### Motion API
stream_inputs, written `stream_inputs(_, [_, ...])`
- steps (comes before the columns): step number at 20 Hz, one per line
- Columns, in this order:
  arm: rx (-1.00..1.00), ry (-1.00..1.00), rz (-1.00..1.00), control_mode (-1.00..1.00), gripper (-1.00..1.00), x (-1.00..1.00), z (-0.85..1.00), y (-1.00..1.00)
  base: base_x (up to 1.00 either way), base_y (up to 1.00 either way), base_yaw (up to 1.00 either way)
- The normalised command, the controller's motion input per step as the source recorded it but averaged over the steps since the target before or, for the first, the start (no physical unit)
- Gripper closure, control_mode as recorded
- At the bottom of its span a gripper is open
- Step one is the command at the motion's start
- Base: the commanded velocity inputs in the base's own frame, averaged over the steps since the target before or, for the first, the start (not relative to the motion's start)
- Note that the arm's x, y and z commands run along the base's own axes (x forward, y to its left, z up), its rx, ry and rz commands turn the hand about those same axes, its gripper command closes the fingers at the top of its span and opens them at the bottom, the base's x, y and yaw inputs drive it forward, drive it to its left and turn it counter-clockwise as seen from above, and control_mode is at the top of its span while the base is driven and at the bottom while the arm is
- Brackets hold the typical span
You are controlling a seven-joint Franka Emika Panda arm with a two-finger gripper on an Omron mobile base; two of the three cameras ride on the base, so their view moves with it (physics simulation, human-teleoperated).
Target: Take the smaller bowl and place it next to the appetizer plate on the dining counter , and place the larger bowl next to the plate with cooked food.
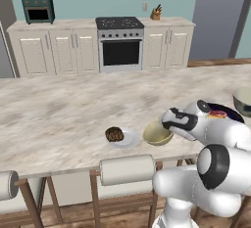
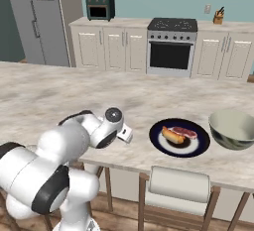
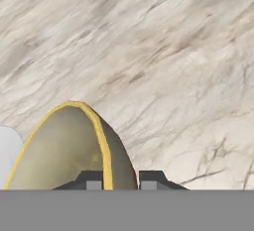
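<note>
The smaller bowl, olive-tan with a yellowish rim, sits on the dining counter just right of the appetizer plate with its dark brown food. My gripper is at the bowl's right rim. In the hand view the two fingertips straddle the wall of the smaller bowl, and my gripper looks shut on it. The plate with cooked food lies to the right, with the larger bowl close beside it. In the right base view my arm hides the smaller bowl.
Padded stools stand along the counter's near edge. Across the room are a stove, cabinets, a small oven and a knife block. Bare marbled counter stretches beyond the bowl.
</note>
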Motion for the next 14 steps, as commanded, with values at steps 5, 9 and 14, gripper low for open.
stream_inputs(5, [-0.08, -0.05, 0.01, -1.00, 1.00, 0.39, -0.55, 0.24, 0.00, 0.00, 0.00])
stream_inputs(9, [-0.09, -0.02, 0.01, -1.00, 1.00, 0.25, -0.64, 0.25, 0.00, 0.00, 0.00])
stream_inputs(14, [-0.03, 0.00, 0.00, -1.00, -1.00, -0.28, 0.05, 0.02, 0.00, 0.00, 0.00])
